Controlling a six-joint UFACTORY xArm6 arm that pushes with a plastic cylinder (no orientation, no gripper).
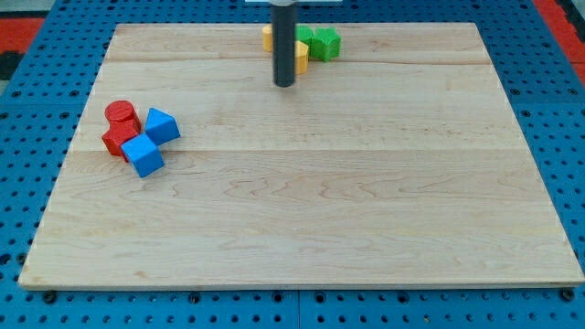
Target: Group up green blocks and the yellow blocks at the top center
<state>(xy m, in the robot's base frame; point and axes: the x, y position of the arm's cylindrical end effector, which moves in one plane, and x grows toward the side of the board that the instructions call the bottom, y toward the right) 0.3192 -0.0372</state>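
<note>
My tip (284,84) rests on the board near the view's top centre, just below a small cluster of blocks. The rod hides part of that cluster. A green block (324,42) sits at the cluster's right, with another green piece (303,34) just left of it. A yellow block (301,57) peeks out right of the rod, and a yellow piece (268,37) shows left of the rod. These blocks lie close together, touching or nearly so. Their exact shapes are not clear.
At the view's left lies a second cluster: a red cylinder (122,114), a red block (115,140), a blue cube (143,154) and a blue block (162,125). The wooden board (302,210) sits on a blue pegboard surface (27,100).
</note>
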